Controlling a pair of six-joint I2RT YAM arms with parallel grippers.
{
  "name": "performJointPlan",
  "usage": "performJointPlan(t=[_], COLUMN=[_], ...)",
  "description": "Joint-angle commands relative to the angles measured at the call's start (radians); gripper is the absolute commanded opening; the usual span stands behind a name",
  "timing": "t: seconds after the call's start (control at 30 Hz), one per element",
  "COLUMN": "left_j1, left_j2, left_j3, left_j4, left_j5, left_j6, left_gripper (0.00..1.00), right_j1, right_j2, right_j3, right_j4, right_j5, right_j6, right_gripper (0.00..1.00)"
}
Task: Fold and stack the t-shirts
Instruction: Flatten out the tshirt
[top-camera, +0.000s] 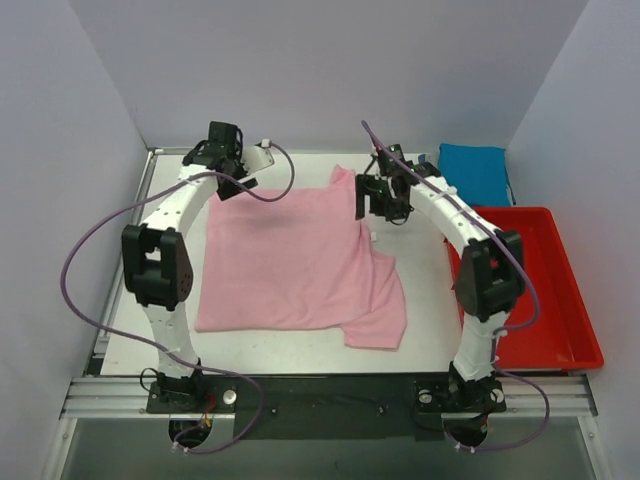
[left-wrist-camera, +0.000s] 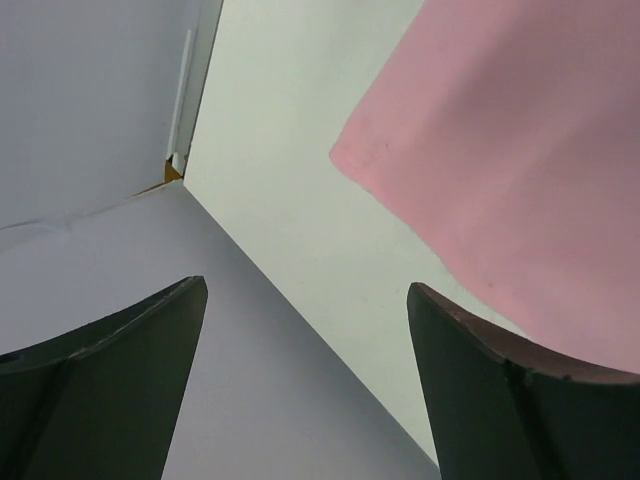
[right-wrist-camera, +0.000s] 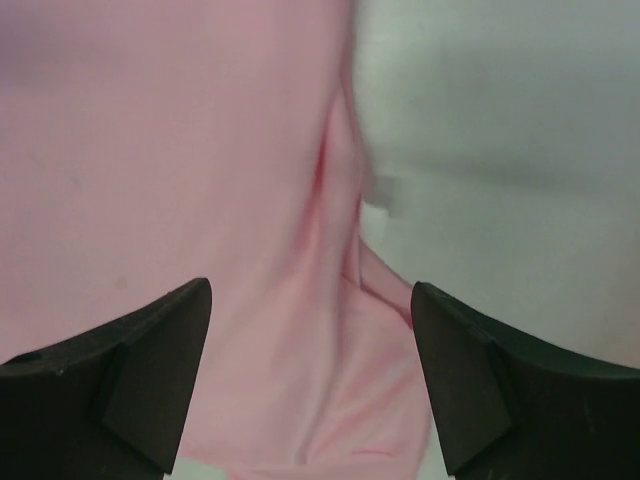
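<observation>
We record one pink t-shirt (top-camera: 290, 260), lying partly folded at mid-surface (top-camera: 420, 345), and one teal t-shirt (top-camera: 475, 172), folded at the far right behind the red tray (top-camera: 560, 300). At the far-left corner the left jaws gape wide and empty, with a pink corner off to their right. Over the pink shirt's right edge the right jaws gape wide, gripping nothing.

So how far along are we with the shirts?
The teal shirt lies as a neat rectangle at the far right, apparently folded. Nothing is gripped: left gripper and right gripper hover open by the pink shirt's far edge. That shirt lies mostly spread out, so its folding and the stacking remain.
</observation>
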Motion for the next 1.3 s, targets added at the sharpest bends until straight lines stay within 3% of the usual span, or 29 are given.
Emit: performJointPlan(t=[0.0,0.07,0.23,0.4,0.47,0.57,0.63,0.83,0.9,0.97,1.0,1.03,1.07,1.17,1.27], left_j1=[0.034,0.044,0.108,0.149,0.149,0.139,0.130,0.129,0.127,0.123,0.119,0.119,0.119,0.118,0.124], left_j2=[-0.328,-0.439,-0.653,-0.762,-0.769,-0.779,-0.773,-0.766,-0.769,-0.769,-0.768,-0.766,-0.769,-0.785,-0.802], left_j3=[-0.129,-0.288,-0.693,-0.897,-0.963,-1.059,-1.102,-1.199,-1.214,-1.214,-1.210,-1.208,-1.190,-1.113,-0.902], left_j4=[-0.119,-0.202,-0.365,-0.486,-0.460,-0.278,-0.177,-0.096,-0.096,-0.090,-0.077,-0.066,-0.052,-0.058,-0.090], left_j5=[0.195,0.294,0.346,0.375,0.381,0.359,0.321,0.312,0.333,0.346,0.346,0.343,0.336,0.300,0.208], left_j6=[0.047,0.137,0.311,0.388,0.374,0.324,0.299,0.314,0.311,0.293,0.279,0.255,0.242,0.143,0.026], left_gripper=[0.92,0.91,0.87,0.87,0.87,0.88,0.88,0.94,0.86,0.62,0.40,0.05,0.00,0.00,0.00], right_j1=[0.023,0.034,0.080,0.156,0.172,0.175,0.184,0.192,0.190,0.189,0.187,0.186,0.182,0.164,0.109], right_j2=[-0.326,-0.415,-0.590,-0.622,-0.628,-0.633,-0.622,-0.655,-0.703,-0.744,-0.754,-0.778,-0.792,-0.850,-0.907], right_j3=[-0.288,-0.437,-0.765,-0.968,-1.037,-1.114,-1.148,-1.182,-1.151,-1.107,-1.091,-1.055,-1.036,-0.921,-0.817], right_j4=[-0.041,-0.052,-0.066,-0.006,0.049,0.130,0.167,0.215,0.183,0.140,0.106,0.074,0.060,-0.021,-0.093], right_j5=[0.115,0.145,0.151,0.133,0.131,0.099,0.083,0.094,0.125,0.151,0.151,0.192,0.198,0.235,0.234], right_j6=[-0.038,0.005,0.151,0.237,0.274,0.323,0.341,0.361,0.352,0.328,0.312,0.303,0.283,0.242,0.185], right_gripper=[0.76,0.75,0.72,0.69,0.68,0.64,0.58,0.05,0.00,0.00,0.00,0.00,0.00,0.00,0.00])
